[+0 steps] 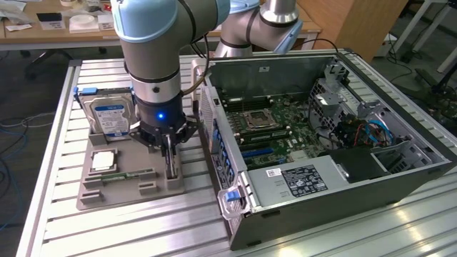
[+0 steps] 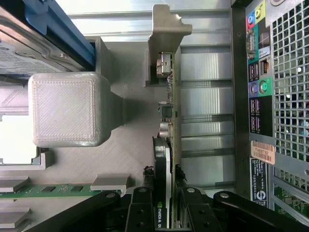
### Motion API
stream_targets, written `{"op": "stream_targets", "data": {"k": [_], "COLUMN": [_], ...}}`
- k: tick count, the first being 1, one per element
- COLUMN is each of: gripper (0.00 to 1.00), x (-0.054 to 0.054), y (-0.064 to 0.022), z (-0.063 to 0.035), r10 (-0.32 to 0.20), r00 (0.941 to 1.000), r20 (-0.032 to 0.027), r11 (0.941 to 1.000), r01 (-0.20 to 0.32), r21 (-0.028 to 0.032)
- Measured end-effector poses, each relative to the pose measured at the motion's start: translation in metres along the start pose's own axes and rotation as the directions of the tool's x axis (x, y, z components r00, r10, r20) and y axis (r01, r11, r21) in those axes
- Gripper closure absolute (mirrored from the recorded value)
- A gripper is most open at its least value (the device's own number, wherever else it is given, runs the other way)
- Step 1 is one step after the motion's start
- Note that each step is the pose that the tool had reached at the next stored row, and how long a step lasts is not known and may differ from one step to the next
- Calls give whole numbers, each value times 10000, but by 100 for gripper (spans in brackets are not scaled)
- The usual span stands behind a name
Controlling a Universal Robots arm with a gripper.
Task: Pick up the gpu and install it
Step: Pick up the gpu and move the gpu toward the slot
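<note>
The gpu [image 2: 164, 159] stands on edge in a slot of the grey holder tray [image 2: 130, 150]. It is seen edge-on, with its black cooler near my fingers and its silver end bracket [image 2: 166, 34] at the far end. My gripper [image 2: 165, 195] is shut on the gpu, one black finger [image 2: 141, 205] against each flat side. In the exterior view, my gripper [image 1: 168, 160] reaches straight down into the tray [image 1: 121, 195] on its side nearest the computer case, and the gpu [image 1: 172, 172] is mostly hidden between the fingers.
The open computer case [image 1: 321, 134] lies just beside the tray on the exterior view's right, with its motherboard exposed. Its rear port panel [image 2: 258, 87] is close to the card. The tray also holds a hard drive [image 1: 111, 115], a processor [image 1: 105, 160] and a memory stick [image 1: 128, 175].
</note>
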State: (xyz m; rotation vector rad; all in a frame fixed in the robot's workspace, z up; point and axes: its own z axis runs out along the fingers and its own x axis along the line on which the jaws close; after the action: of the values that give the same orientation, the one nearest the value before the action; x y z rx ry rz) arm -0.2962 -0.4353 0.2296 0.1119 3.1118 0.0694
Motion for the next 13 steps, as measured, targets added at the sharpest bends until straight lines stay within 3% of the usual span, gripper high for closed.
{"op": "stream_targets", "data": {"k": [4, 13], "gripper": [73, 73], "x": [1, 0], "y": [0, 1], "z": [0, -31], "r10": [-231, -233], "r00": [9997, 9997], "r20": [-11, -12], "r11": [9997, 9997], "r01": [231, 233], "r21": [-6, -7]}}
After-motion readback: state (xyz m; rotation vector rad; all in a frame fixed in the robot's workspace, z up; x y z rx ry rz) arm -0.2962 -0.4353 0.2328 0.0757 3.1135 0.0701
